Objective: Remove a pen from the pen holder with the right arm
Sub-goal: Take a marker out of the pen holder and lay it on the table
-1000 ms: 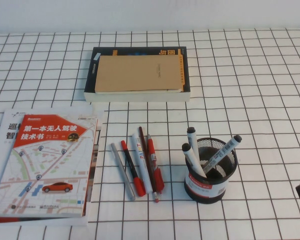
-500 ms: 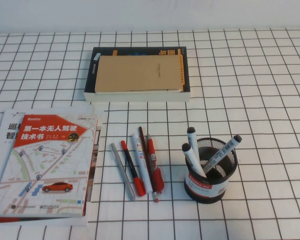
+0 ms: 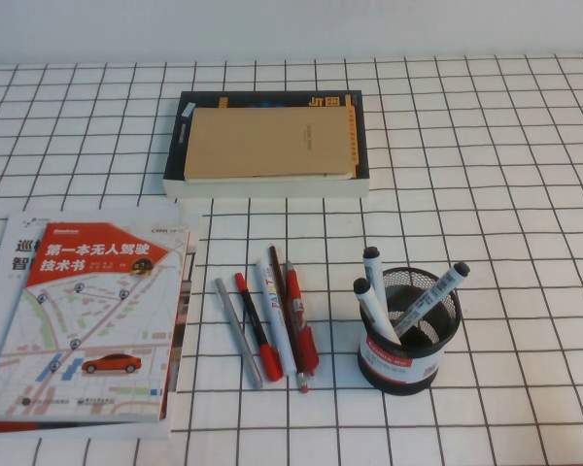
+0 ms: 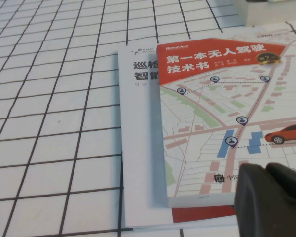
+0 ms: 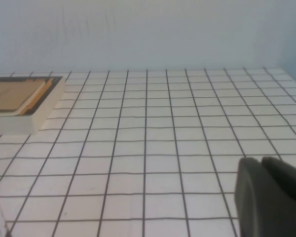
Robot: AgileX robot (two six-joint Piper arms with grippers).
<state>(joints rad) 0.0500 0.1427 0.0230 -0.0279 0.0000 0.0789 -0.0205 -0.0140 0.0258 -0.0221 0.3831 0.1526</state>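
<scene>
Near the table's front, right of centre, the mesh pen holder [image 3: 409, 330] stands upright with three capped markers. The outermost marker [image 3: 437, 296] leans toward the right arm's side. The right gripper [image 5: 261, 165] is outside the high view, closed and empty. The holder probably lies to its left and is barely visible at the wrist view's edge. The left gripper [image 4: 265, 170], closed and empty, is outside the high view, in front of the map-cover book [image 4: 222, 98].
</scene>
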